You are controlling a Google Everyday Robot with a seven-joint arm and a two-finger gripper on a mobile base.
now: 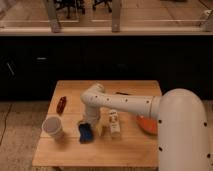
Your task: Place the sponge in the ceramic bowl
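Observation:
The dark-blue sponge (85,133) lies on the wooden table (125,150), left of centre near the front. My gripper (90,121) hangs straight down from the white arm, right above the sponge's far end and very close to it. Whether it touches the sponge is hidden. The ceramic bowl (145,125) shows as an orange-red sliver at the right of the table. Most of it is covered by the arm's large white body.
A pale grey cup (52,127) stands at the front left, beside the sponge. A white bottle (114,123) lies just right of the gripper. A reddish-brown oblong object (61,104) lies at the left edge, and a thin dark item (123,93) at the back.

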